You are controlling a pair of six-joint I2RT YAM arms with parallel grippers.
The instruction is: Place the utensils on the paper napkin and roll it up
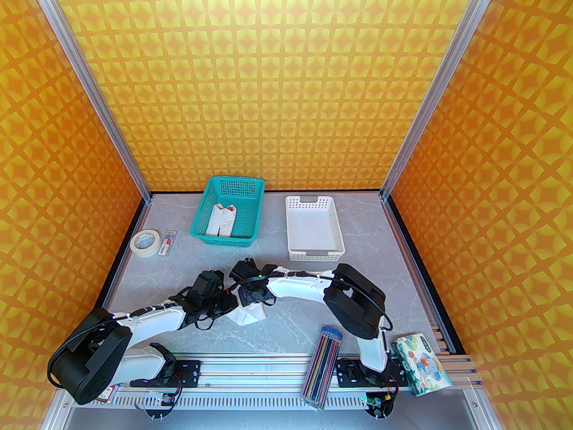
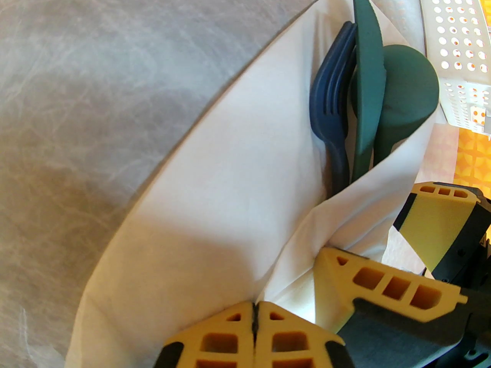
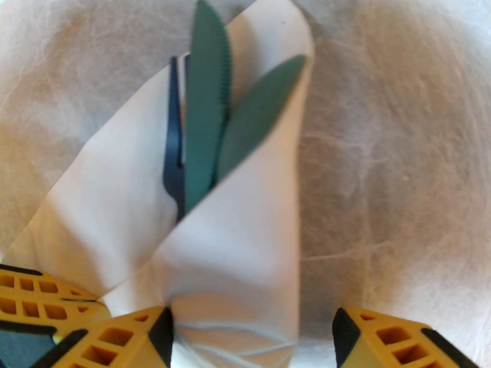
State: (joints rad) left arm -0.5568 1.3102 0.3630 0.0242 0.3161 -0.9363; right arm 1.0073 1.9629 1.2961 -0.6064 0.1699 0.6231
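mid-roll, by the look of it: fork (image 3: 173, 136), knife (image 3: 205, 109) and spoon (image 3: 261, 109) tucked in the napkin (image 3: 238, 243) on the desk (image 3: 383, 167), one flap folded over the handles. left claw (image 2: 254, 320) clenched at the napkin's near edge. right claw (image 3: 252, 320) released, straddling the wrapped end. next, probably: close on the bundle and roll it across the loose flap.

open grey marbled tabletop (image 1: 295, 325) right of the folded white paper napkin (image 1: 248, 316); white-and-black robot arms (image 1: 152, 320) crowd its left (seemingly touching).
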